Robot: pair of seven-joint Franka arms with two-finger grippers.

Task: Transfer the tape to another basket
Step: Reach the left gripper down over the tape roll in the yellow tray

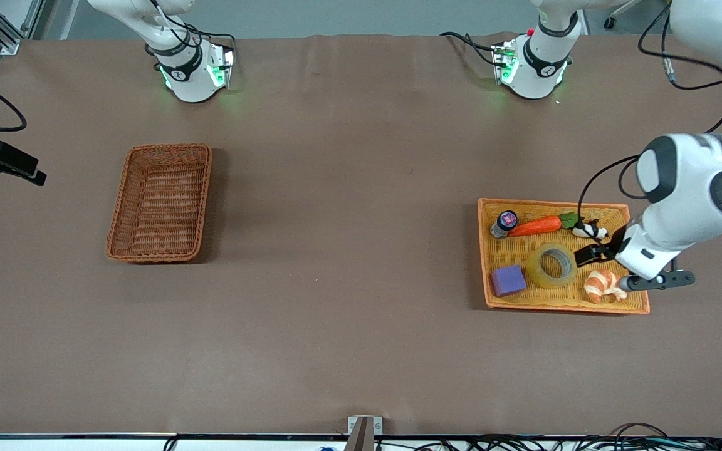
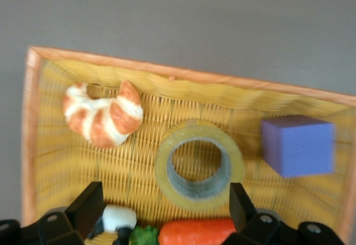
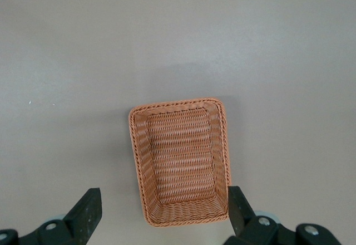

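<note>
The tape (image 1: 539, 270) is a yellowish ring lying flat in the yellow-orange tray (image 1: 561, 307). It also shows in the left wrist view (image 2: 164, 172). My left gripper (image 1: 600, 247) is open and empty, well above the tray beside the tape, toward the left arm's end; its fingers (image 2: 92, 200) stand wide apart. The reddish-brown basket (image 1: 116, 219) is empty and stands toward the right arm's end of the table. My right gripper (image 3: 162, 203) is open and empty, waiting high above the basket (image 3: 142, 161). It shows at the edge of the front view (image 1: 0, 166).
The tray (image 2: 167, 78) also holds a croissant (image 1: 604, 285), a purple block (image 1: 508, 280), a carrot (image 1: 536, 225), a small bottle (image 1: 504, 223) and a panda toy (image 1: 590, 231). Brown tabletop lies between tray and basket.
</note>
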